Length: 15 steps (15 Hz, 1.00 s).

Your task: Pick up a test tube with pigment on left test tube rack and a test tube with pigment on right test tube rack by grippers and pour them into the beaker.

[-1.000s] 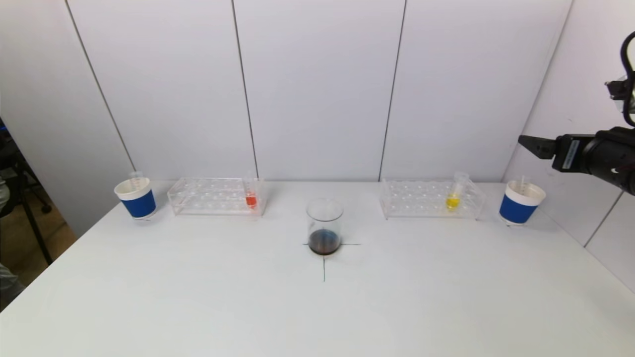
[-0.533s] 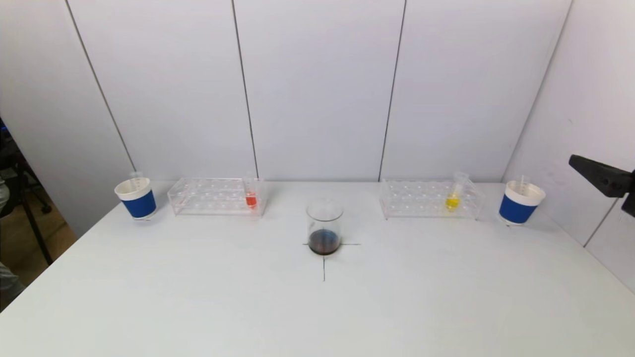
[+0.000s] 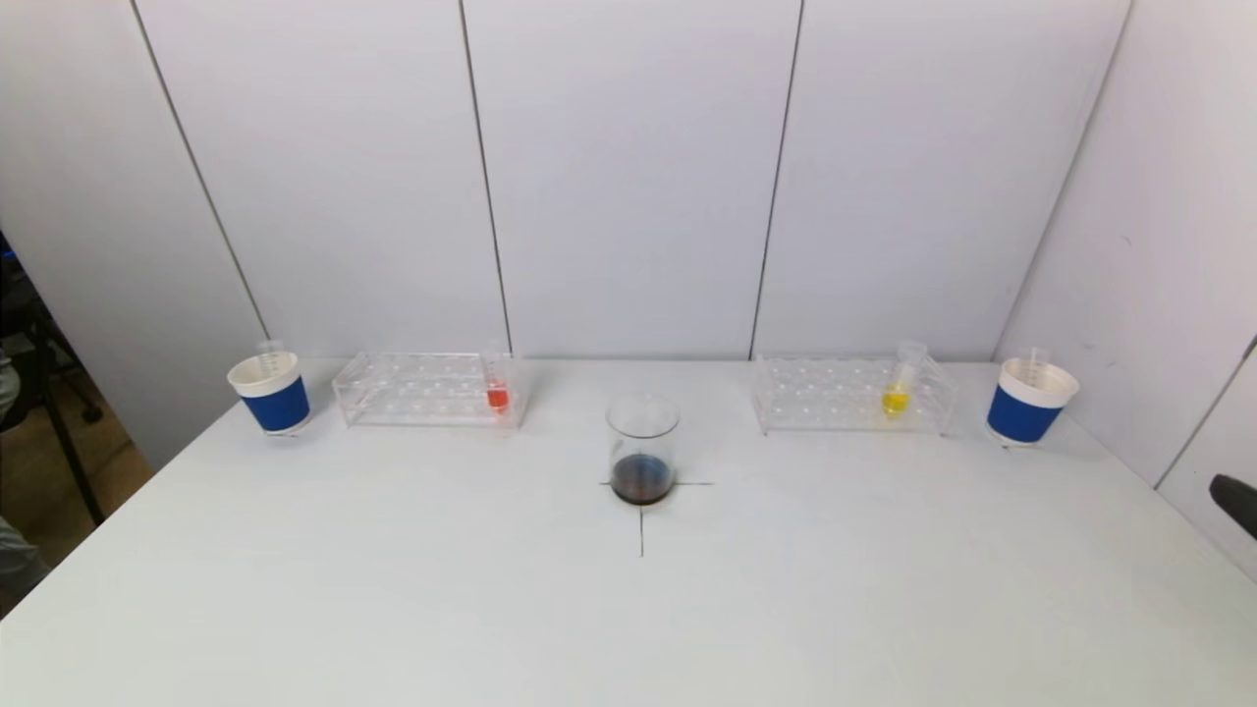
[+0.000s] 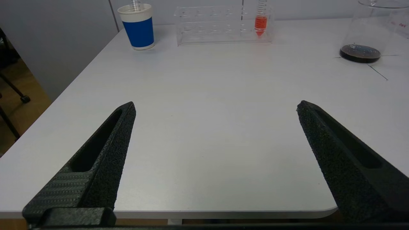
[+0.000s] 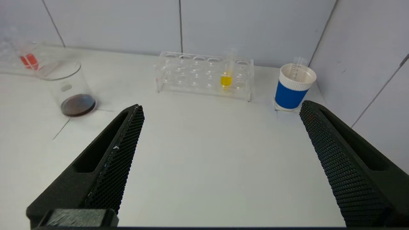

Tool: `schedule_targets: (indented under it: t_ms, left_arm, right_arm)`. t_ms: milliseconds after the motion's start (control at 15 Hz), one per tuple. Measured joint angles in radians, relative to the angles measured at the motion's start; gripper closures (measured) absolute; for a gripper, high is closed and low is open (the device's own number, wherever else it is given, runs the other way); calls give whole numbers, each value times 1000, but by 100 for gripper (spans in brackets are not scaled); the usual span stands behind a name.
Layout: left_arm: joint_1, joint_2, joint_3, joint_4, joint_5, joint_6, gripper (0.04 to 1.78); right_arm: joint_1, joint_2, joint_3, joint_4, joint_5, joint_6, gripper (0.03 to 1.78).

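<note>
A glass beaker (image 3: 642, 449) with dark liquid at its bottom stands on a cross mark at the table's middle. The clear left rack (image 3: 427, 389) holds a test tube with red pigment (image 3: 497, 388). The clear right rack (image 3: 852, 395) holds a test tube with yellow pigment (image 3: 897, 385). My left gripper (image 4: 215, 107) is open and empty over the table's near left corner, out of the head view. My right gripper (image 5: 220, 107) is open and empty near the table's right side; only a fingertip (image 3: 1237, 502) shows in the head view.
A blue and white paper cup (image 3: 270, 393) with an empty tube stands left of the left rack. A matching cup (image 3: 1028, 401) with a tube stands right of the right rack. White wall panels close the back and right.
My right arm has moved level and outward at the right edge, until only a fingertip shows. Nothing on the table has moved.
</note>
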<state>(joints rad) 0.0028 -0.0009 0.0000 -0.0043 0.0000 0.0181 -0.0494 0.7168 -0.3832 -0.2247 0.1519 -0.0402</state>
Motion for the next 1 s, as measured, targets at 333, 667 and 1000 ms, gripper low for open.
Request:
schedule_targets:
  t_ms: [333, 667, 1000]
  left_arm:
    - [0, 0, 0, 0, 0, 0, 6]
    - [0, 0, 0, 0, 0, 0, 6]
    - [0, 0, 0, 0, 0, 0, 6]
  right_arm:
    - [0, -210, 70, 134, 24, -11, 4]
    - [7, -412, 107, 293, 26, -13, 4]
    - [37, -600, 174, 320, -15, -21, 4]
